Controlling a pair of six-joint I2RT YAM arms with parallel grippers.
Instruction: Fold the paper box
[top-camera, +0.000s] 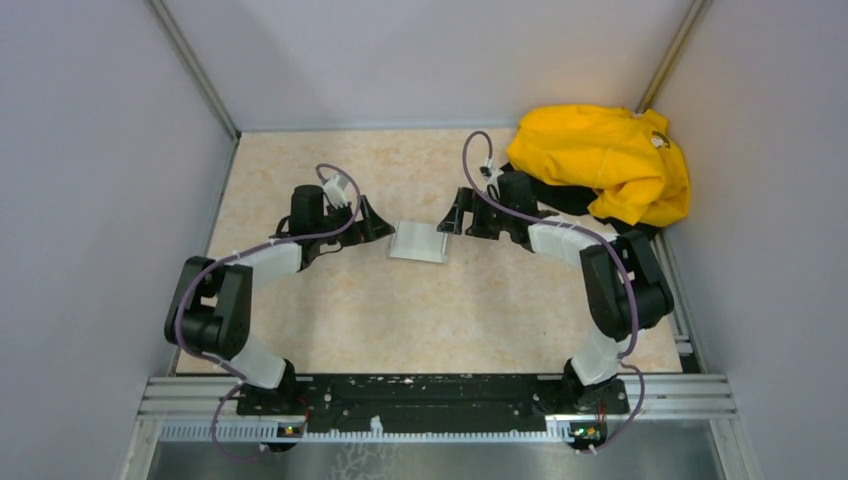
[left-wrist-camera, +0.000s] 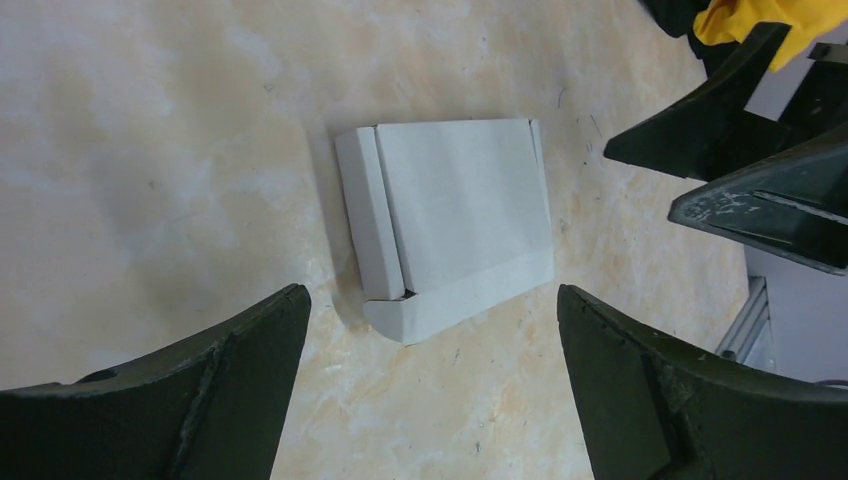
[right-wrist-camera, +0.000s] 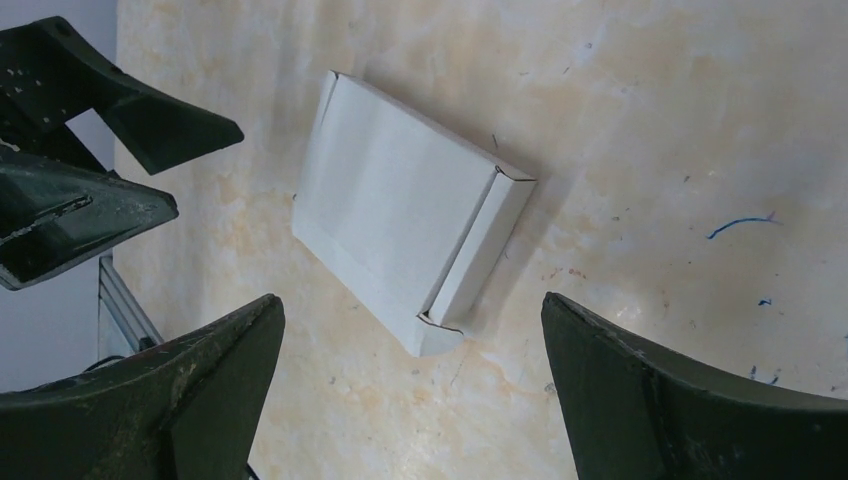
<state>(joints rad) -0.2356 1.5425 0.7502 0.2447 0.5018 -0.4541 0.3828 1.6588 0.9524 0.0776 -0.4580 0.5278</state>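
One paper box (top-camera: 419, 242) | flat | near-square | long axis unclear

The paper box (top-camera: 420, 242) is lying flat on the pale marbled surface (top-camera: 420, 320), sitting between the ends of the two arms. The left fingers (top-camera: 372, 218) are pointing at its left edge from just beside it. The right fingers (top-camera: 458, 212) are reaching toward its far right corner, and neither is touching it. A yellow garment (top-camera: 605, 163) is lying crumpled in the far right corner, well apart from the box.
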